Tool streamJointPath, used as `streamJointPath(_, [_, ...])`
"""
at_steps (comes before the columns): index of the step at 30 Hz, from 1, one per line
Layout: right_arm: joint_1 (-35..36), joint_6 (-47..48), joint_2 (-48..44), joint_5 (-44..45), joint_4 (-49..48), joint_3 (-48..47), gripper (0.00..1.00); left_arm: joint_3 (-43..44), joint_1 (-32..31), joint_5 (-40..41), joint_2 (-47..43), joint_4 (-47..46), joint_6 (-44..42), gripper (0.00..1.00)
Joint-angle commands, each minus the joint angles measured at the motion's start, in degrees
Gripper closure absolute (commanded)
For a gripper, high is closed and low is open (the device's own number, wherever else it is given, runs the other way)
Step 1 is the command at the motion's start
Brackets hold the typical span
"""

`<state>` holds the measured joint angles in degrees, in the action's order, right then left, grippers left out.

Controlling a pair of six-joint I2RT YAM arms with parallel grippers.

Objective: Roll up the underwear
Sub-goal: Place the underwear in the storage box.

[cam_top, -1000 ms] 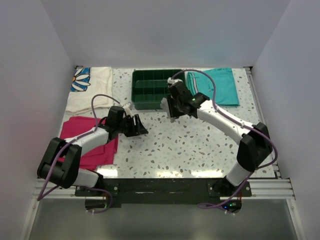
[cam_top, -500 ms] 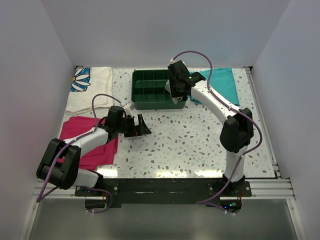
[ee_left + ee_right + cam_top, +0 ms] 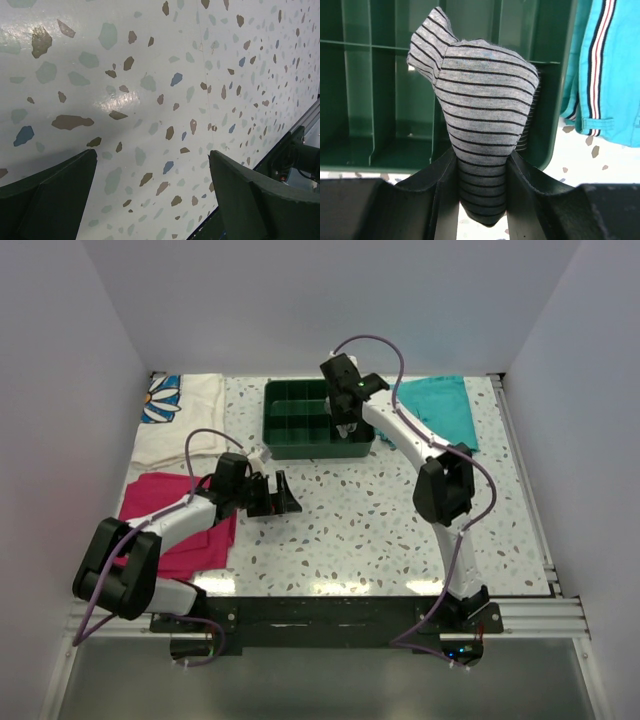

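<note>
The underwear (image 3: 485, 115) is a bundled roll of grey cloth with thin dark stripes. My right gripper (image 3: 482, 165) is shut on its lower end, a finger pressed on each side. The roll hangs over the right-hand near compartment of the green tray (image 3: 560, 75). From above, the right gripper (image 3: 345, 425) sits over the tray's (image 3: 268, 420) near right corner, and the arm hides most of the cloth. My left gripper (image 3: 283, 493) hovers low over the speckled table at centre left. Its jaws (image 3: 152, 155) stand wide open with only tabletop between them.
Teal shorts (image 3: 445, 405) with a striped side band (image 3: 600, 55) lie right of the tray. A magenta cloth (image 3: 165, 500) lies under the left arm, and a white floral cloth (image 3: 180, 420) sits at the far left. The table's near edge rail (image 3: 295, 150) shows in the left wrist view.
The right arm has swung forward from just in front of the tray to over it, carrying the underwear. The left gripper has opened wide and stayed in place.
</note>
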<state>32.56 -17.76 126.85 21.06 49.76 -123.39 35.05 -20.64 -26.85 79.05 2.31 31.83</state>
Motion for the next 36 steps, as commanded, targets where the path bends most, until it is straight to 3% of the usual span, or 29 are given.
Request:
streamJointPath(1, [0.0, 0.4, 1.0, 5.5, 2.4, -5.0, 1.00, 2.4, 0.3, -1.6, -0.4, -0.2, -1.5, 0.00])
streamJointPath(24, [0.6, -0.8, 10.0, 3.1, 4.4, -8.8, 1.00, 2.5, 0.3, -3.1, 2.1, -0.7, -1.5, 0.00])
streamJointPath(36, [3.2, 2.8, 10.2, 2.2, 2.3, -9.1, 1.00, 2.5, 0.3, -3.3, 3.0, -0.9, -1.5, 0.00])
